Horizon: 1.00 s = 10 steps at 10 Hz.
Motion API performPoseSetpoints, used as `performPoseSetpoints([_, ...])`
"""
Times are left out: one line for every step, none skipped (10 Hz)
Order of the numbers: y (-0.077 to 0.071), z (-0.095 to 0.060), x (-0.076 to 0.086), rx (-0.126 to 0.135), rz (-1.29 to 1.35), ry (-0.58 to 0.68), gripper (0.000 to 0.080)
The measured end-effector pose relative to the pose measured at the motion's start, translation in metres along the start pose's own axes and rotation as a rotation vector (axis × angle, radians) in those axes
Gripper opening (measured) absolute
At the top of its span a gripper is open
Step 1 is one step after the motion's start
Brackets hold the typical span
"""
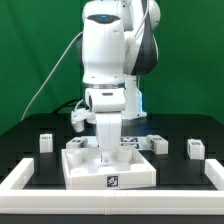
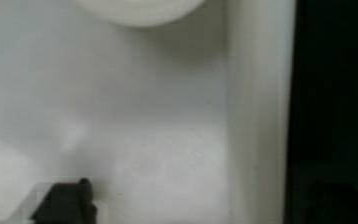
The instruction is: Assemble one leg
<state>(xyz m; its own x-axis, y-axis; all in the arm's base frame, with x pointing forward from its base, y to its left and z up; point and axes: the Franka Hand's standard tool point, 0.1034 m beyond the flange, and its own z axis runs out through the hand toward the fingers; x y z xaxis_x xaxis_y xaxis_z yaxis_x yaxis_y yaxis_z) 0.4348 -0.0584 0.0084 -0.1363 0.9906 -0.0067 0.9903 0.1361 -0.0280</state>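
Note:
Four small white legs with tags lie on the black table in the exterior view: one at the left (image 1: 45,141), one just behind the panel's left back corner, one at the right (image 1: 160,144), one at the far right (image 1: 195,148). The large white rimmed panel (image 1: 135,172) lies in front. My gripper (image 1: 108,157) points straight down, low over the panel's middle back part. In the wrist view my gripper (image 2: 202,190) is open and holds nothing. One dark finger (image 2: 62,200) is over the white panel (image 2: 140,120). The other finger is faint in the dark strip beyond the panel's raised edge (image 2: 261,120).
A low white wall (image 1: 18,178) borders the table's front and both sides. The marker board (image 1: 130,143) lies just behind the panel. A rounded white shape (image 2: 140,10) shows in the wrist view; I cannot tell what it is.

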Motion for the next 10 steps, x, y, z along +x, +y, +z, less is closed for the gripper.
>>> performPoseSetpoints([-0.0001, 0.0001, 0.0, 0.0, 0.0, 0.0, 0.0438])
performPoseSetpoints([-0.0003, 0.0002, 0.0, 0.001, 0.0, 0.0, 0.0438])
performPoseSetpoints([-0.0004, 0.0003, 0.0001, 0.001, 0.0, 0.0, 0.0257])
performPoseSetpoints([-0.0005, 0.0003, 0.0001, 0.001, 0.0, 0.0, 0.0122])
performPoseSetpoints([0.0004, -0.0002, 0.0001, -0.002, 0.0, 0.0, 0.0122])
performPoseSetpoints([0.0004, -0.0002, 0.0, -0.002, 0.0, 0.0, 0.0057])
performPoseSetpoints([0.0004, -0.0002, 0.0, -0.002, 0.0, 0.0, 0.0058])
performPoseSetpoints([0.0004, -0.0002, 0.0, -0.002, 0.0, 0.0, 0.0058])
performPoseSetpoints([0.0004, -0.0002, 0.0, -0.003, 0.0, 0.0, 0.0058])
performPoseSetpoints([0.0004, -0.0002, 0.0, -0.003, 0.001, 0.0, 0.0058])
